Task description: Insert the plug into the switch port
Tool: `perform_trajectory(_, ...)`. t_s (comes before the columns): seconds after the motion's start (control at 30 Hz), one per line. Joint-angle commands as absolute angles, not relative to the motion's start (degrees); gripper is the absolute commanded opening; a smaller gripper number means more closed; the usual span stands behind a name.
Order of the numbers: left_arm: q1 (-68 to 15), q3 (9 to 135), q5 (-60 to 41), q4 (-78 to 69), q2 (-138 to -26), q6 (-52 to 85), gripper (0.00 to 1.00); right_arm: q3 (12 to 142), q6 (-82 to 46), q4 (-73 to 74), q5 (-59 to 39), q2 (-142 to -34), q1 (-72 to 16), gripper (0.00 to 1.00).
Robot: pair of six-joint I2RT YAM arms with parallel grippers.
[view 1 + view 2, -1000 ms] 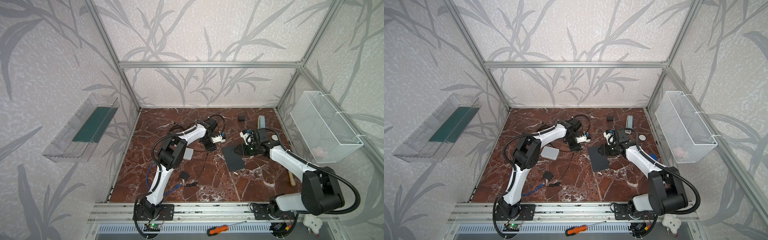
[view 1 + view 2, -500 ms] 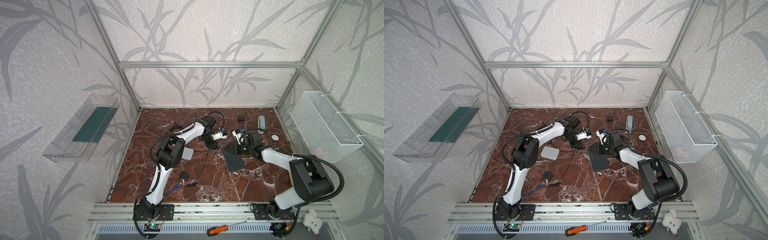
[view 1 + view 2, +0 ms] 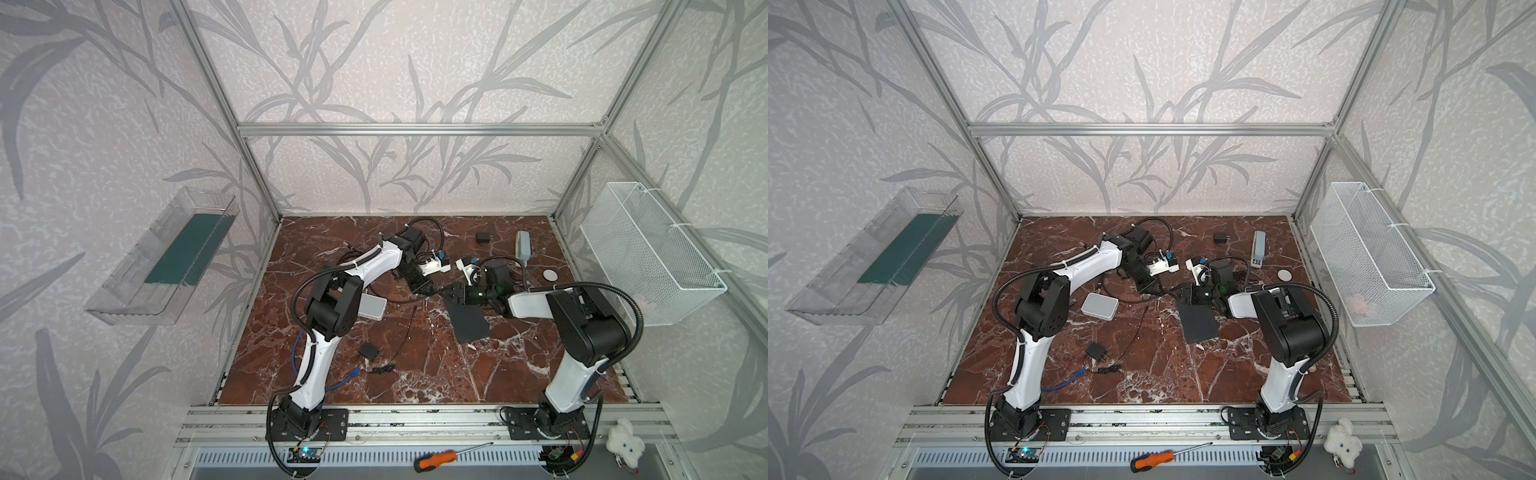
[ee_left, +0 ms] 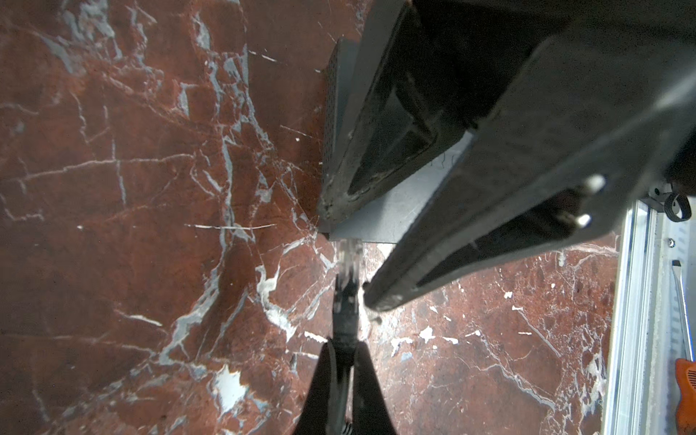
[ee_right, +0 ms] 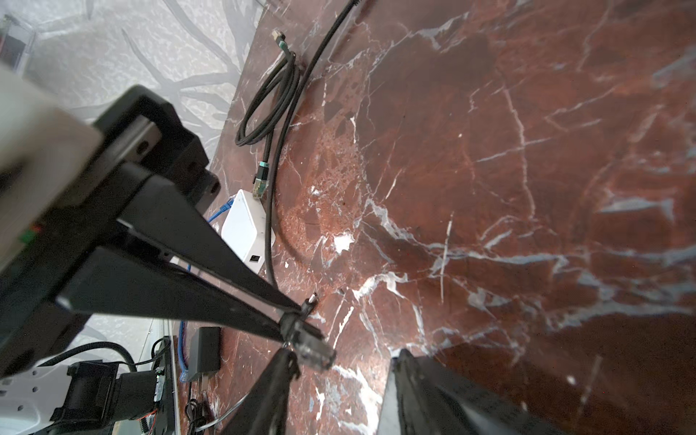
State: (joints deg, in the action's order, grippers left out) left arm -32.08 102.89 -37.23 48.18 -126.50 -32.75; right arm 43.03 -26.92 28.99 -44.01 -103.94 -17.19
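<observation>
We start at the white box [image 3: 372, 306]. The switch port [image 5: 254, 259] reads as the small dark socket in the end face turned toward the grippers. In front of the white box sits the adapter block [image 3: 368, 351], its thin cord leading off toward the grippers. The thin cord's tiny tip lies loose on the marble right of the white box, held by nothing. Just beside it the left gripper [image 4: 344, 356] has its fingers pressed together on the clear-nosed connector [image 4: 348, 260] of the thicker black cable [image 5: 269, 260], which is the plug. Further right of the white box the right gripper [image 5: 343, 356] stands with fingers spread. The connector's nose is in the gap, with no contact that we can see. Our judgement: keep hold of that connector, line it up with the socket and push straight. The other arm should brace the white box, which looks light enough to slide. In the way, the thicker black cable runs along the white box right past the socket face. A teal-booted connector [image 5: 260, 180] lies at the white box's far edge, and a blue cable [image 5: 225, 208] enters its far side. The dark grey slab [image 3: 468, 322], well right of the white box, sits off the path.
</observation>
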Motion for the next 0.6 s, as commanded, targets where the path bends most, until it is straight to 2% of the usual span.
perform_trajectory(0.0,-31.9,102.5,-39.2,49.1,-124.3,-33.3,0.07,43.2,-29.1,37.6,-47.3,-104.7,-17.2,0.46)
perform_trajectory(0.13,-31.9,102.8,-40.0,49.5,-124.3,-33.8,0.07,44.0,-29.1,37.0,-47.0,-105.8,-17.2,0.45)
perform_trajectory(0.23,-31.9,102.9,-40.4,49.6,-124.2,-33.8,0.07,44.8,-30.3,38.5,-47.8,-107.5,-17.2,0.41)
perform_trajectory(0.5,-31.3,102.9,-40.4,49.0,-124.5,-33.5,0.07,45.2,-32.4,39.6,-50.3,-108.4,-17.1,0.11)
perform_trajectory(0.57,-31.0,102.7,-39.4,47.7,-124.5,-32.4,0.11,44.4,-34.5,40.7,-50.4,-108.0,-17.1,0.08)
